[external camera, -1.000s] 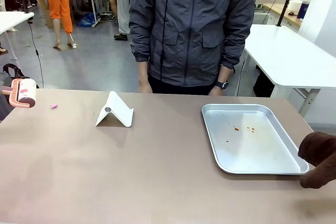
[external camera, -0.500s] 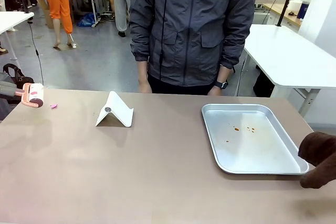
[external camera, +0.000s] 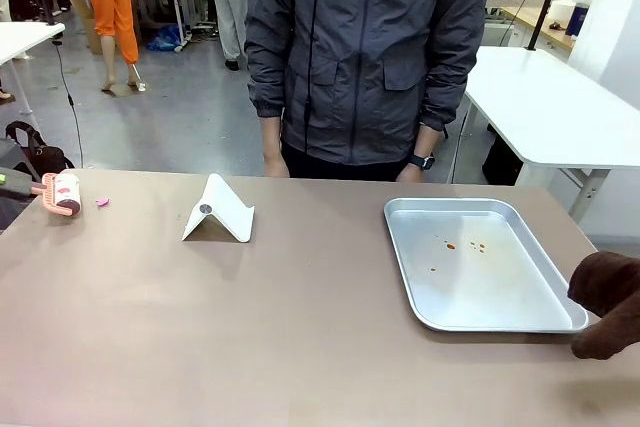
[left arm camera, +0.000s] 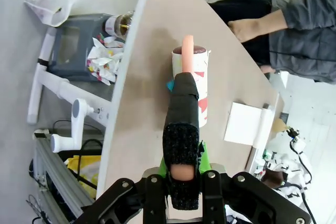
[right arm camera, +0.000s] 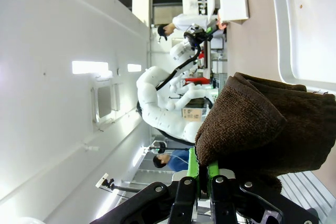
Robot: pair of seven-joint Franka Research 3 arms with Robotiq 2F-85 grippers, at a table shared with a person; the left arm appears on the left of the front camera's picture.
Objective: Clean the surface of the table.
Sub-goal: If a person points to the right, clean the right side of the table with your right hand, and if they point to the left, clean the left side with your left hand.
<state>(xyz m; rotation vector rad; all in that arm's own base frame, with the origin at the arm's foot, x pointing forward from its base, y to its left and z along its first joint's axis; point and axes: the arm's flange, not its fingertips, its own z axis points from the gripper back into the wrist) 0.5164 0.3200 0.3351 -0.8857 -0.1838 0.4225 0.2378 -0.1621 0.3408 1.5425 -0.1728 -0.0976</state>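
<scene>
your left gripper (left arm camera: 184,90) is clamped tight on the pink plastic handle of a roller (external camera: 64,192). its white drum is flecked red and sits at the far left corner of the table (external camera: 300,327), a smooth matte taupe top running from you to the person (external camera: 370,57). your right gripper (right arm camera: 202,174) is pinched closed on a thick, nubbly brown cloth (external camera: 610,302), just beside a shallow silver tray (external camera: 497,327) with small brown spots. a white folded card (external camera: 220,212) stands near a pink scrap (external camera: 102,201).
</scene>
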